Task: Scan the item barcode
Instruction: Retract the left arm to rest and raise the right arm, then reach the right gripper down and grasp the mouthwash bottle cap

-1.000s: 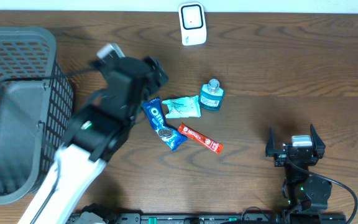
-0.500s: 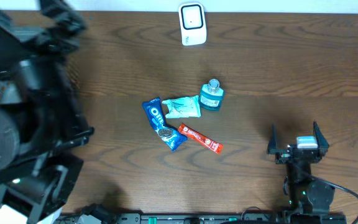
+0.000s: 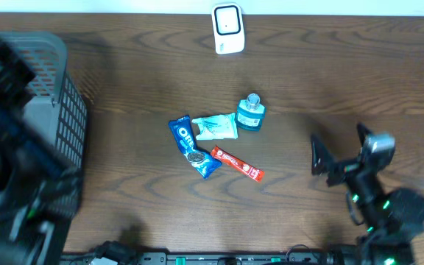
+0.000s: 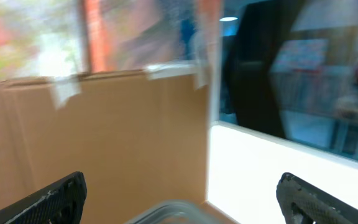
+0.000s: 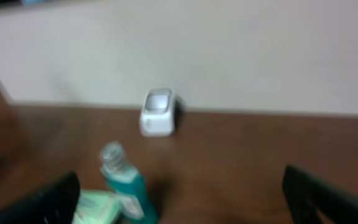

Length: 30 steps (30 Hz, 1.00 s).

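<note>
Several items lie mid-table: a blue Oreo pack (image 3: 193,147), a mint-green packet (image 3: 216,126), a teal bottle (image 3: 251,112) and a red stick pack (image 3: 237,164). The white barcode scanner (image 3: 227,29) stands at the far edge. My right gripper (image 3: 341,151) is open and empty, to the right of the items and turned toward them. Its wrist view shows the bottle (image 5: 123,180), the green packet (image 5: 98,208) and the scanner (image 5: 157,112) ahead, blurred. My left arm (image 3: 13,191) is a blur over the basket. The left gripper (image 4: 182,199) is open, holding nothing.
A dark mesh basket (image 3: 57,103) fills the left side of the table. The left wrist view faces a cardboard box (image 4: 104,137) and a white wall (image 4: 260,168), with a grey rim (image 4: 173,211) below.
My left arm has swung from the middle of the table out to the left, over the basket. My right gripper has shifted slightly and turned toward the items. The items have not moved.
</note>
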{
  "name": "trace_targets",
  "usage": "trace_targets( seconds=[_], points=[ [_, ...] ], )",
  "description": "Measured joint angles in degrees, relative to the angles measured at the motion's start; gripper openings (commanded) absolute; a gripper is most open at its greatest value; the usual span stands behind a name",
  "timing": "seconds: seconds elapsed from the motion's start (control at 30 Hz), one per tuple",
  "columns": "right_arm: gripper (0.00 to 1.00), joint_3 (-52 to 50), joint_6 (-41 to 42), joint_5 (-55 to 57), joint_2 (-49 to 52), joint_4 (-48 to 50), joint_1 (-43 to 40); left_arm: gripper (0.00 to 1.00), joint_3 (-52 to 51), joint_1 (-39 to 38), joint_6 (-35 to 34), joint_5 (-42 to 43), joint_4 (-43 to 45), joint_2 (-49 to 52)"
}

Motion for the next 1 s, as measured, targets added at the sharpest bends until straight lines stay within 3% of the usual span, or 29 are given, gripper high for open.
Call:
trace_targets(
  seconds=[0.13, 0.27, 0.4, 0.73, 1.0],
  points=[
    [0.99, 20.6, -1.6, -5.0, 16.9, -17.2, 0.0, 0.98, -2.8, 6.3, -7.3, 2.6, -7.4, -6.9],
    [0.99, 42.4, -4.5, -7.0, 33.4, -42.6, 0.0, 0.98, -5.0, 13.7, -15.8, 8.2, -13.3, -13.8],
    [0.99, 57.9, -6.0, -8.3, 43.7, -54.6, 0.0, 0.98, -8.0, 21.2, -21.0, 14.3, -15.4, -19.3],
    [0.99, 62.8, -7.7, -12.3, 49.4, -53.5, 0.8, 0.98, -10.0, 36.3, -27.1, 23.7, -18.8, -32.6],
    [0.99, 62.8, -8.0, -6.8, 51.1, -53.4, 5.7, 0.98, -10.1, 37.5, -29.9, 29.9, -22.6, -35.7]
  ],
)
